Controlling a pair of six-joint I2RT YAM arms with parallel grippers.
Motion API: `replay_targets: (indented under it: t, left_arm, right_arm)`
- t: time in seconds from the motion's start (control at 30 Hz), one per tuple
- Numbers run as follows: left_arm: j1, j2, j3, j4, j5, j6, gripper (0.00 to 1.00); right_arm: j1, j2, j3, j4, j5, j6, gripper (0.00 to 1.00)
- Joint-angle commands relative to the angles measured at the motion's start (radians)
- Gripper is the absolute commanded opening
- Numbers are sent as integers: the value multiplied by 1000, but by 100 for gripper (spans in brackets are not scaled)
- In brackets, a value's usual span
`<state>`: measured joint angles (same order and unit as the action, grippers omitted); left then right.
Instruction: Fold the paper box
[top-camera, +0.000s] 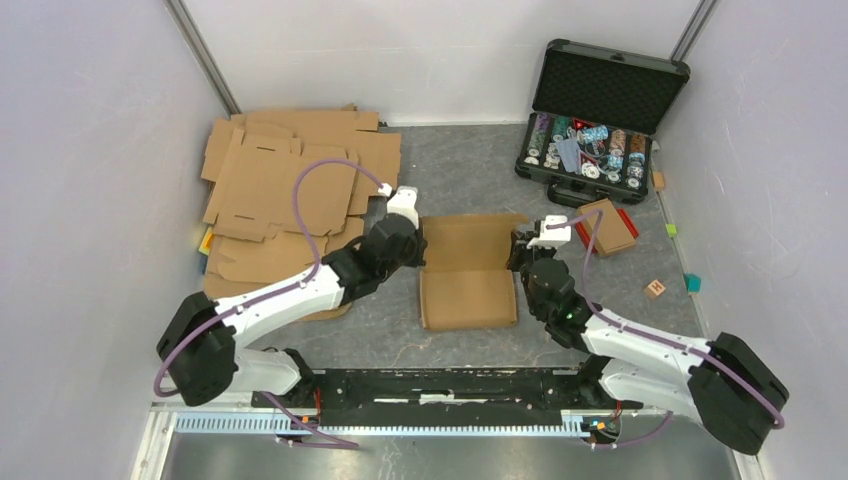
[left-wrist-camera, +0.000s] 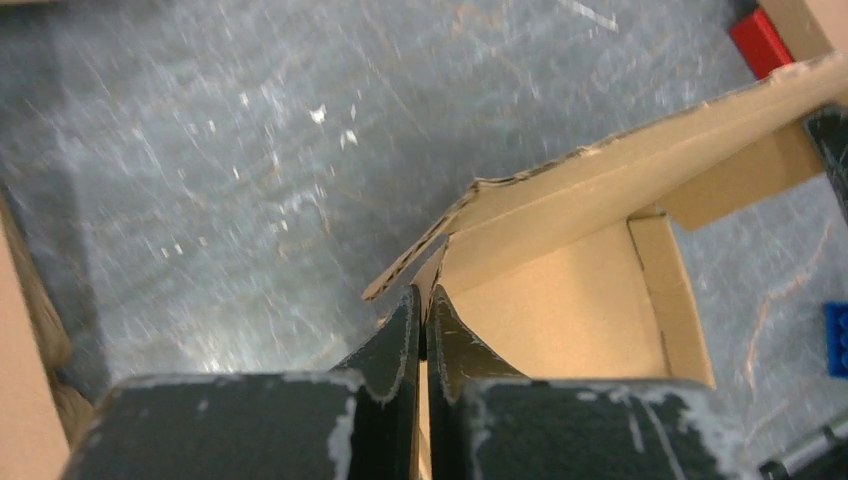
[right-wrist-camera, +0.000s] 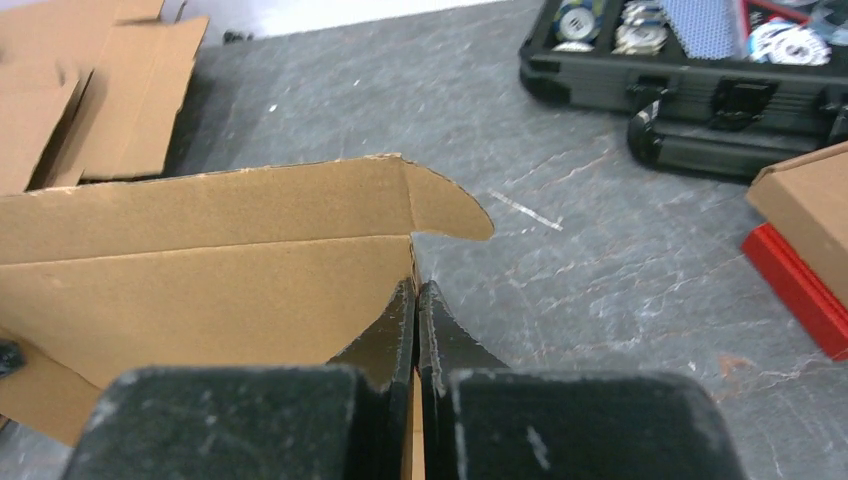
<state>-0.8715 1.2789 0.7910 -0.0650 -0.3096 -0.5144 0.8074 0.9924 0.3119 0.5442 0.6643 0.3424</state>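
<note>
Two end effectors flank the paper box (top-camera: 470, 275) at the middle of the grey desk (top-camera: 460, 165). The left end effector (top-camera: 421, 250) has its fingers pressed together on the left edge of the box's raised back panel, with only a sliver of cardboard showing between them. The right end effector (top-camera: 519, 256) is closed the same way on the opposite edge. The box sits between the two, its floor flat on the desk and its back panel rising between both sets of fingertips (leaning, not upright).

The grips look like the weak point. If the arms pull apart or twist unevenly, the thin panel could crease off its score lines or tear. The hard black fingers could also slide off the board. Nothing appears to lock the back panel, so it may flop outward if let go, and a blank this light could skid on the desk.

The box is plain brown corrugated board with raw fluted edges and a rounded tab at the corner beyond the right fingertips. The desk is mottled and scratched like slate, and the fingers are scuffed, their edges worn pale. Left of the left end effector lies a heap of flat blanks (top-camera: 285, 190) – untouched.
</note>
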Motion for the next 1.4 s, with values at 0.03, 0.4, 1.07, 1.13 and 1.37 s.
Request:
replay_targets:
  t: [0.03,0.4,1.07,1.13,1.37]
  left_arm:
    - [86,84,175,131,126,40,2]
    - [157,176,112,331,151,-48,2]
    - [161,133,-7,271,151,-96,29]
    - [161,130,-9,252,150,-84,31]
    - [161,151,-11,238,143,-35,36]
  right_arm:
    - [22,138,-33,410,62,-83,0]
    - [13,357,121,333,170,74,0]
    - [13,242,17,207,174,92,11]
    - [13,243,24,199,166,82,12]
    - [13,242,24,193,127,41,33]
